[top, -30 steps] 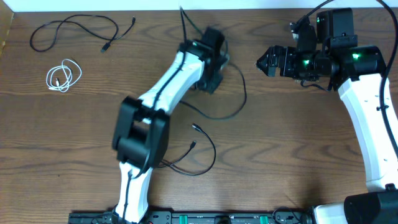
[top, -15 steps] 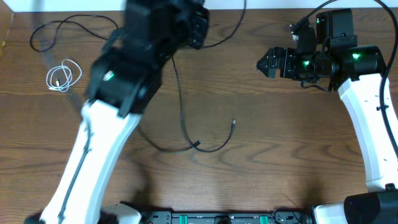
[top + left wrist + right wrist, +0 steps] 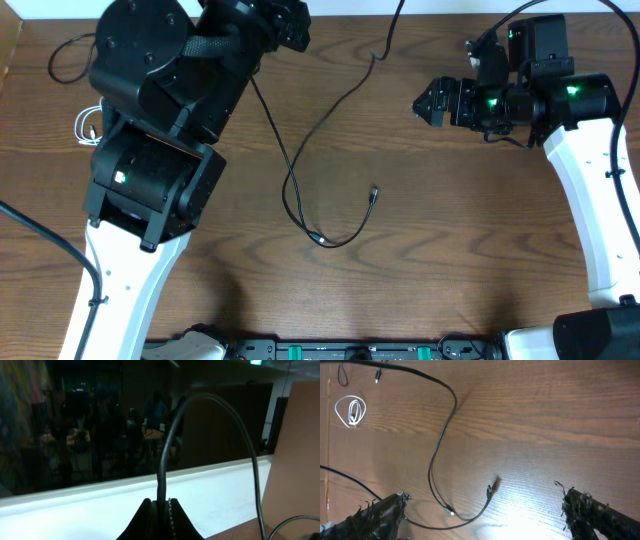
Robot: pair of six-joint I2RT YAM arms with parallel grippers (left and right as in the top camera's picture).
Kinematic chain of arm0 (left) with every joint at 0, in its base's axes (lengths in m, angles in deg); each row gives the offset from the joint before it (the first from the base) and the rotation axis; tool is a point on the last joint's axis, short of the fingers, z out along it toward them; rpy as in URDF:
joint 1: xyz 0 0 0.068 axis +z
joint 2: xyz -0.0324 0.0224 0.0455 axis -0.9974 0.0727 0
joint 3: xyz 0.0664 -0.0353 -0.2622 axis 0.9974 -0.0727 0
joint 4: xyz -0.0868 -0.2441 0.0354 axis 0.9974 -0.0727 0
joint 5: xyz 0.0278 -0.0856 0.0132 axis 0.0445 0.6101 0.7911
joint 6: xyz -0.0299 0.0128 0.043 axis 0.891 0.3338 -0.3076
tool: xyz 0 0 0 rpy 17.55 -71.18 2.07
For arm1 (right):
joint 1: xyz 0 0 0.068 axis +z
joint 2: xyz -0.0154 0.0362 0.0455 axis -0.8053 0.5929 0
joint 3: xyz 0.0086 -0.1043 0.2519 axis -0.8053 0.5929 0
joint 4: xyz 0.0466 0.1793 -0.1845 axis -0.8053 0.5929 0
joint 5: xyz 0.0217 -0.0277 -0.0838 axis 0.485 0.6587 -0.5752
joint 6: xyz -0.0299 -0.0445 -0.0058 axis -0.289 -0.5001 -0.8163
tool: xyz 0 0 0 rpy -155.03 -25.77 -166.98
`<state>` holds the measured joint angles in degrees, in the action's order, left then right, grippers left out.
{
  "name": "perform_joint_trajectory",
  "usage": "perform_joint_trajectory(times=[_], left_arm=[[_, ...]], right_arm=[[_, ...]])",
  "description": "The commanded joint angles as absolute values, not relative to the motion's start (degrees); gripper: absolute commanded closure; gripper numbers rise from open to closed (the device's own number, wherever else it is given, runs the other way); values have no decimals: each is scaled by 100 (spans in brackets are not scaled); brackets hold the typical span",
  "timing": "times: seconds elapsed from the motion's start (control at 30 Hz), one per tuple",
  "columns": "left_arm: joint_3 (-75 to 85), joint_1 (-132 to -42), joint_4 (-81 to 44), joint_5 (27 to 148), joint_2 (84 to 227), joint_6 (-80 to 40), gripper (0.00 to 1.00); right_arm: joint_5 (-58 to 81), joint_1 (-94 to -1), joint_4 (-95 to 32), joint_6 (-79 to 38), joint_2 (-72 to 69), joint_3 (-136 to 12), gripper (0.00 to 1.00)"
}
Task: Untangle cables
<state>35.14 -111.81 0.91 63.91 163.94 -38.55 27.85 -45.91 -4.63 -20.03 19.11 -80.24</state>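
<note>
Left arm [image 3: 150,170] has reared up leftward — left gripper [image 3: 161,507] pinches black cable [image 3: 160,475].

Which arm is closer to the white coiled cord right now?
Left. The left arm hangs right over the white cord, partly hiding it from above; the right arm is across the table.

The table [image 3: 450,220] was brown grained wood with a soft sheen; the black cable [image 3: 289,180] looked smooth, plastic-sheathed.

Overhead: white cable [image 3: 84,124] mostly hidden behind left arm [image 3: 150,110].
</note>
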Motion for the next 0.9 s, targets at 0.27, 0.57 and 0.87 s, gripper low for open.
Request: perform_joint_trajectory(times=[0.27, 0.57, 0.87], left_arm=[[3538, -11161, -43, 3513, 16271, -2812, 93], [3538, -10744, -1426, 1989, 16269, -2043, 92], [3532, -9275, -3485, 2031, 16269, 274, 93]], right_arm=[[2732, -4608, -363, -1973, 1869, -8024, 1], [2623, -4608, -372, -1973, 1869, -8024, 1], [2623, -4608, -394, -1973, 1869, -8024, 1]])
